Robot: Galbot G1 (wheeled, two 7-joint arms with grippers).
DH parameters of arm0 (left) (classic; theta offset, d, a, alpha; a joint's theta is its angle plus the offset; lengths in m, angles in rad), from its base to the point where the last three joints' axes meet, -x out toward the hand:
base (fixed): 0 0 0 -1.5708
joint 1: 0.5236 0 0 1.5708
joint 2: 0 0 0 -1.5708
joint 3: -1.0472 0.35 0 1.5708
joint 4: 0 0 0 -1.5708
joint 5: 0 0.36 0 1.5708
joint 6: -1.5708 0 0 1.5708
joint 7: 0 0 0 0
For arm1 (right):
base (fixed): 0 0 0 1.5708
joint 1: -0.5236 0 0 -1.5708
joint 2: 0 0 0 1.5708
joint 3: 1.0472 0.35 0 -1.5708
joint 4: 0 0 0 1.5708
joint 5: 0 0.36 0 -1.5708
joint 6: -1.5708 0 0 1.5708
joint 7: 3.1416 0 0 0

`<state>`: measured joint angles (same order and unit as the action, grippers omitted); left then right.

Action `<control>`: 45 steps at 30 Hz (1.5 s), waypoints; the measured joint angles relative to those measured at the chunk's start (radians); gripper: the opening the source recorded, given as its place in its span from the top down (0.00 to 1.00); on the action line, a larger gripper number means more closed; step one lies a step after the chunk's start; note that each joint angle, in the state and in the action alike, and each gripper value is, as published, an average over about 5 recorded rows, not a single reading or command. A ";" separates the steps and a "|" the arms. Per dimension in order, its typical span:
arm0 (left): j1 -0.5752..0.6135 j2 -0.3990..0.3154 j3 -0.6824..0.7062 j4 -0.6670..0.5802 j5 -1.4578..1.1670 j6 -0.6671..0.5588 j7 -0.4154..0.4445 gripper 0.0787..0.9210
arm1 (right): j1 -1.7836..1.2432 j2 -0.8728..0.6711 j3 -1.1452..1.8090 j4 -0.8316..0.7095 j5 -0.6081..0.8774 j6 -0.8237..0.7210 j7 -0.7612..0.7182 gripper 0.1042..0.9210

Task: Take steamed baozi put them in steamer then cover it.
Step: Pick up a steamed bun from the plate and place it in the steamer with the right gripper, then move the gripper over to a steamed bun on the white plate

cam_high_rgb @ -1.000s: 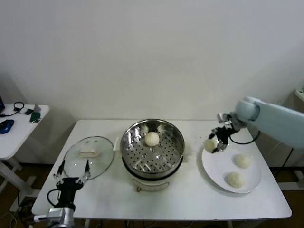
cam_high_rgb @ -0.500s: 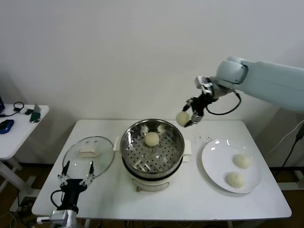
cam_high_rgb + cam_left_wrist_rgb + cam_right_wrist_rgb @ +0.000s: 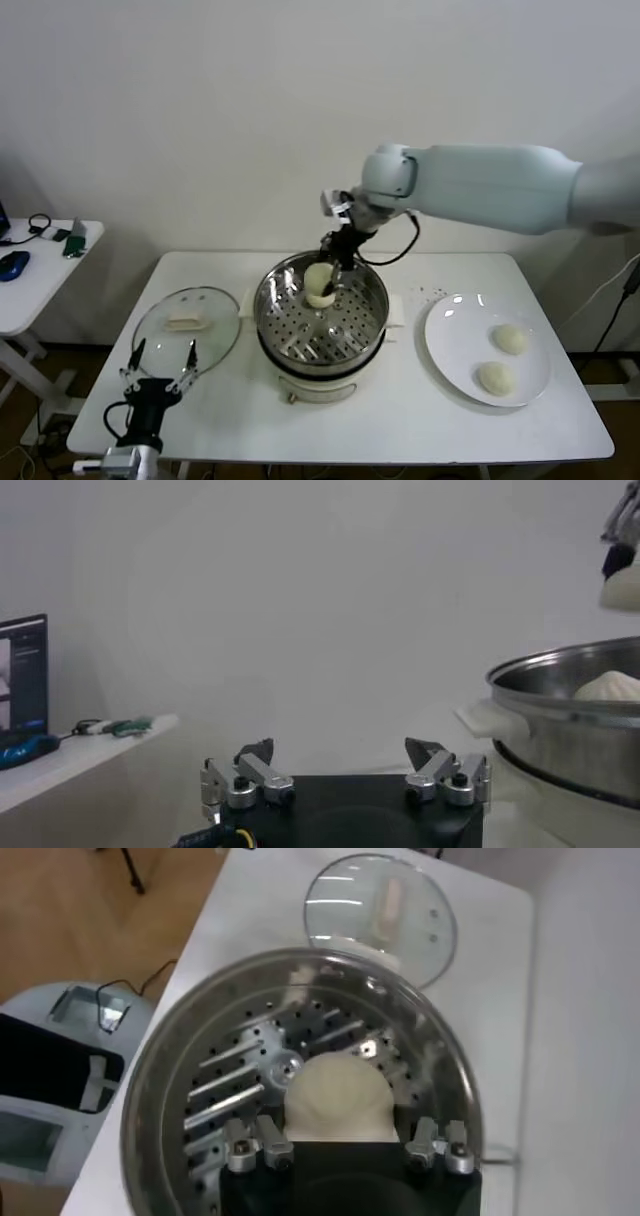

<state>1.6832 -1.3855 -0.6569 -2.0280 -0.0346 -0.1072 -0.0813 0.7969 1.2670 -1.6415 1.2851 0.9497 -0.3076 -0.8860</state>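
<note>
My right gripper (image 3: 333, 258) is shut on a cream-white baozi (image 3: 317, 275) and holds it low over the back of the steamer (image 3: 275, 330), a shiny perforated pot on a white base. In the right wrist view the baozi (image 3: 338, 1098) sits between the fingers, above the perforated tray (image 3: 230, 1088). A second baozi (image 3: 322, 299) lies in the pot just under it, partly hidden. Two more baozi (image 3: 511, 339) (image 3: 494, 377) lie on the white plate (image 3: 452, 340). The glass cover (image 3: 188, 325) lies flat left of the steamer. My left gripper (image 3: 160, 362) is open and empty at the table's front left.
A small side table (image 3: 30, 280) with a mouse and cables stands at far left. In the left wrist view my left gripper (image 3: 340, 755) faces the bare wall. The plate fills the table's right part.
My right gripper carried the baozi from above the plate up, leftward, then down to just over the steamer's tray. The left gripper stayed in place.
</note>
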 measured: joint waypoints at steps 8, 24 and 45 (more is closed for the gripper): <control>0.001 0.002 -0.001 0.007 -0.001 -0.002 -0.001 0.12 | -0.062 0.100 -0.028 -0.051 -0.016 0.006 0.004 0.27; -0.018 0.001 0.002 0.028 -0.004 -0.003 -0.001 0.12 | -0.126 0.172 -0.035 -0.114 -0.049 0.005 0.008 0.15; -0.043 -0.006 -0.001 0.031 -0.004 0.010 -0.006 0.12 | 0.031 -0.109 -0.005 0.065 -0.165 0.075 -0.117 0.12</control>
<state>1.6406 -1.3916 -0.6576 -1.9971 -0.0386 -0.0971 -0.0878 0.8277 1.1582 -1.6461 1.3505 0.7846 -0.2324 -1.0031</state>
